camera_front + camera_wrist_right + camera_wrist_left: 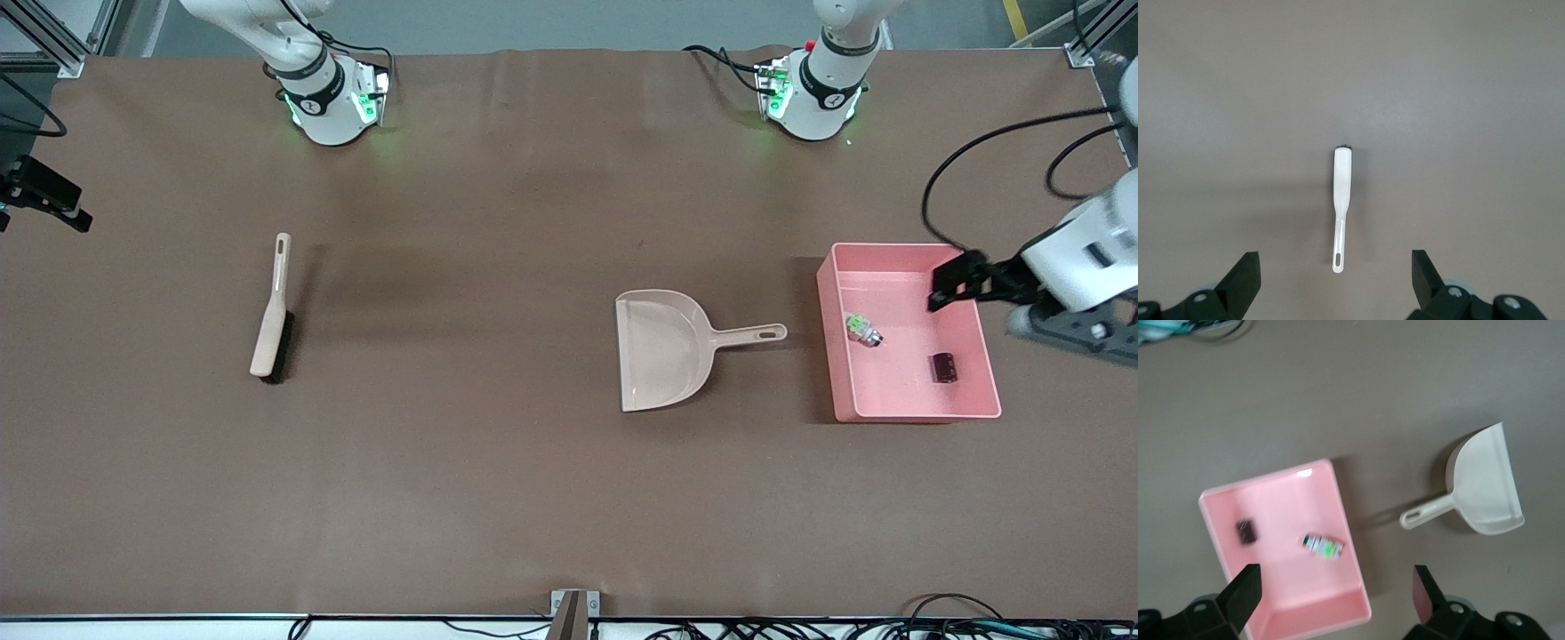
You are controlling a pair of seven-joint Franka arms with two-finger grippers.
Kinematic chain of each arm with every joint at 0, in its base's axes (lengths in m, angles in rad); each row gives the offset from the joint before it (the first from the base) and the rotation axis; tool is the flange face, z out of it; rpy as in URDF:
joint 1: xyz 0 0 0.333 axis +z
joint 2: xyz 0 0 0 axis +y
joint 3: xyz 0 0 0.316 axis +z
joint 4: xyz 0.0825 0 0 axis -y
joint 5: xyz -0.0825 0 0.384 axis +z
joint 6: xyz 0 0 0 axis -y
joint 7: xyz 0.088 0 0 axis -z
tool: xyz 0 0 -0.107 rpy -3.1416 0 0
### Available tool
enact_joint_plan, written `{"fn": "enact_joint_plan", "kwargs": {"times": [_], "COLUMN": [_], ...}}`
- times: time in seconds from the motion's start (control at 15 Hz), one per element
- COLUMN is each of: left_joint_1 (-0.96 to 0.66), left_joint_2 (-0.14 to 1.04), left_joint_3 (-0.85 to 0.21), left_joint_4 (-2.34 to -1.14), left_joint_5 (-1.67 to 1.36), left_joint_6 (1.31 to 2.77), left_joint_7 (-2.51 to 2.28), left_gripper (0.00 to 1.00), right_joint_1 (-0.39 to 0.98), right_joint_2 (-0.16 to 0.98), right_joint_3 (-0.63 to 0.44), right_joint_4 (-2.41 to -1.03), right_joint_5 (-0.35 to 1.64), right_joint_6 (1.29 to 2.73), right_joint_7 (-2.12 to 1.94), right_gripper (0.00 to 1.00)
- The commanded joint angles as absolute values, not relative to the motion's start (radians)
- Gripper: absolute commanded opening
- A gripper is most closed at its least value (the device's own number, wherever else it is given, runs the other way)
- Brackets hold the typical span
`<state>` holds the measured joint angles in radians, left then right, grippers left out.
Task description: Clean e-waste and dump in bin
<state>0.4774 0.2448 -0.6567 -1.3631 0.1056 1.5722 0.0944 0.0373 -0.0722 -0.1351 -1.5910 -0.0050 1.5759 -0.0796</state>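
Observation:
The pink bin [916, 411] sits at the left arm's end of the table. Both e-waste parts lie in it: the white-grey one with green marks [862, 329] and the dark stubby one [943, 367]. They also show in the left wrist view, white-grey [1323, 546] and dark [1247, 531], in the bin [1298, 487]. My left gripper [958, 283] is open and empty, high up near the bin's far corner on the dustpan's side; its own view [1336, 587] shows the same. My right gripper [1335, 280] is open and empty, high over the brush [1341, 187].
The beige dustpan [662, 351] lies empty beside the bin, handle toward it, and shows in the left wrist view [1481, 487]. The beige brush [271, 311] lies toward the right arm's end. The arm bases [329, 98] [813, 89] stand at the table's edge farthest from the front camera.

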Motion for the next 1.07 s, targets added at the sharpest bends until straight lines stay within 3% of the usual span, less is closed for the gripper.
{"fn": "enact_joint_plan", "kwargs": {"times": [0.0, 0.4, 0.53, 0.8, 1.0], "left_joint_1": [0.251, -0.018, -0.044, -0.046, -0.044], "left_joint_2": [0.079, -0.003, 0.002, 0.003, 0.008], "left_joint_3": [-0.391, -0.143, -0.13, 0.027, 0.037], "left_joint_4": [-1.434, -1.463, -1.462, -1.462, -1.46], "left_joint_5": [0.054, 0.078, 0.103, 0.008, 0.014], "left_joint_6": [1.51, 1.471, 1.503, 1.531, 1.531], "left_joint_7": [0.06, -0.101, -0.13, -0.051, -0.021], "left_gripper": [1.0, 1.0, 1.0, 1.0, 1.0], "right_joint_1": [0.034, 0.032, 0.032, 0.032, 0.032], "right_joint_2": [-0.069, -0.071, -0.071, -0.071, -0.069], "right_joint_3": [-0.129, -0.129, -0.129, -0.129, -0.129], "right_joint_4": [-1.58, -1.58, -1.58, -1.58, -1.58], "right_joint_5": [-0.026, -0.026, -0.025, -0.025, -0.025], "right_joint_6": [1.562, 1.562, 1.562, 1.562, 1.562], "right_joint_7": [-0.081, -0.081, -0.081, -0.081, -0.081], "right_gripper": [1.0, 1.0, 1.0, 1.0, 1.0]}}
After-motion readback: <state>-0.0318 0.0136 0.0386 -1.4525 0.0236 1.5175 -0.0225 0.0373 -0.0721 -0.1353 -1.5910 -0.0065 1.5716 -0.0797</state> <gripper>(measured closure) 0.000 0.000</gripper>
